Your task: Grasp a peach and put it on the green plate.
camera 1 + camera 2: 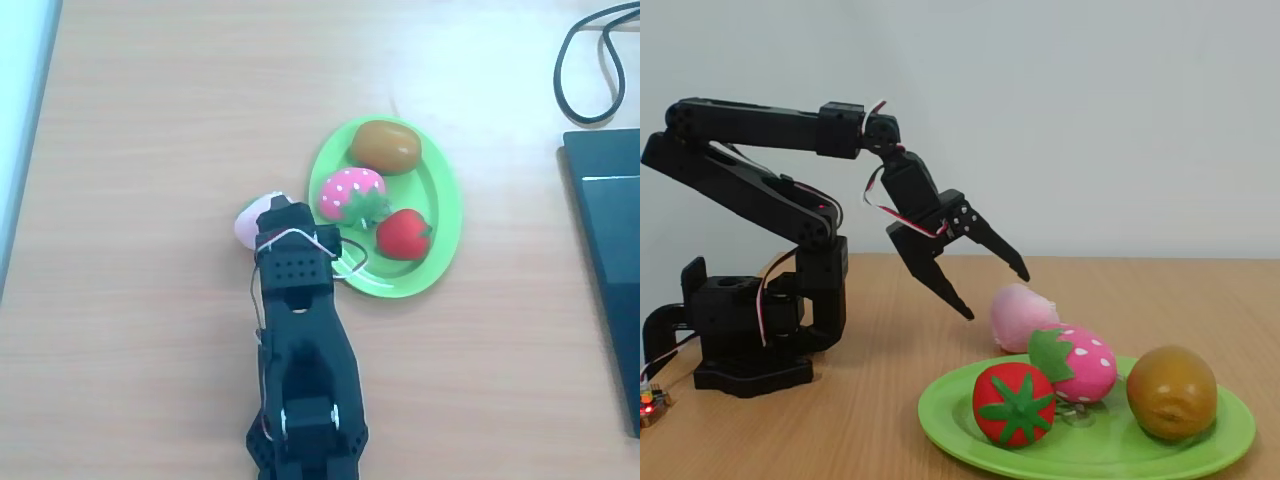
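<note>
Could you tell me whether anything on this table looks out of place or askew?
Only the small pale pink toy peach: it lies on the bare wooden table just outside the lime-green oval plastic plate, beneath the black gripper with its jaws open. Nothing looks spilled or damaged.

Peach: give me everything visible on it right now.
The small pale pink-and-white matte toy peach is rounded and looks soft. It lies on the wooden table, off the lime-green oval plastic plate, just beyond its rim. In the overhead view the peach is partly covered by the black two-finger gripper, which hangs open above it in the fixed view, not touching. Nothing else touches it.
</note>
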